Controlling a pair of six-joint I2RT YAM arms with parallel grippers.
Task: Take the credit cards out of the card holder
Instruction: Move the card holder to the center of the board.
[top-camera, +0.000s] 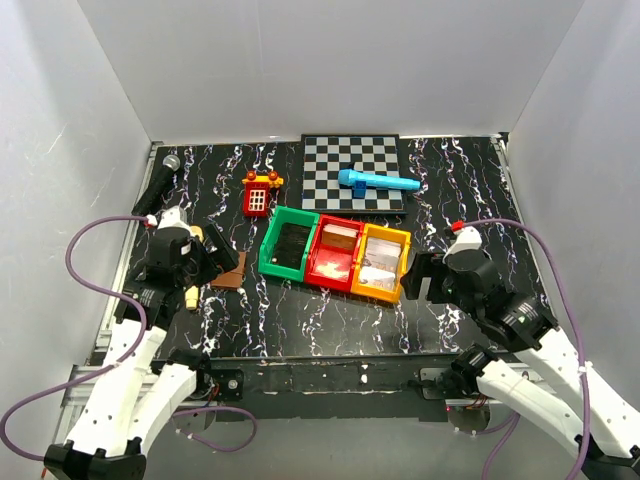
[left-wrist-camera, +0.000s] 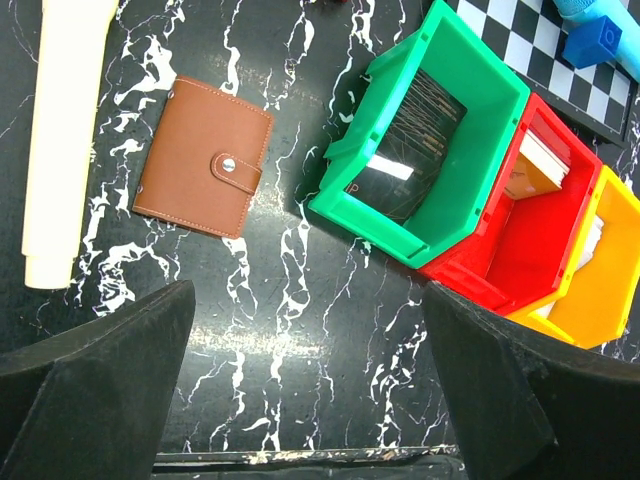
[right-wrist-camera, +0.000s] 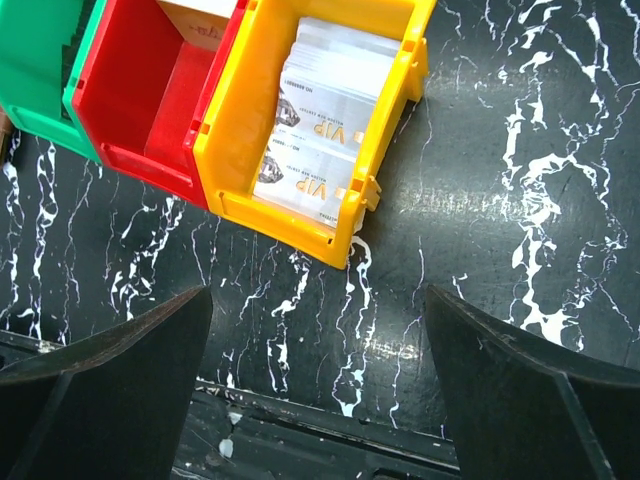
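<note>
The card holder (left-wrist-camera: 203, 157), a brown wallet, lies flat on the black marbled table, folded shut with its snap strap fastened. In the top view it shows as a brown patch (top-camera: 228, 280) just right of my left gripper (top-camera: 212, 262). The credit cards in it are hidden. In the left wrist view my left gripper (left-wrist-camera: 310, 300) hangs open over bare table, nearer than the holder and a little to its right. My right gripper (right-wrist-camera: 318, 300) is open too, above the table just right of the yellow bin (right-wrist-camera: 240, 130). Neither gripper holds anything.
Green (top-camera: 270, 262), red (top-camera: 318, 272) and yellow (top-camera: 402, 270) bins stand side by side mid-table; pale VIP cards (right-wrist-camera: 320, 120) lie in the yellow one. A checkerboard (top-camera: 352, 160) with a blue toy (top-camera: 377, 181), a red toy (top-camera: 259, 195) and a black microphone (top-camera: 158, 183) lie farther back. A cream cylinder (left-wrist-camera: 65, 130) lies left of the holder.
</note>
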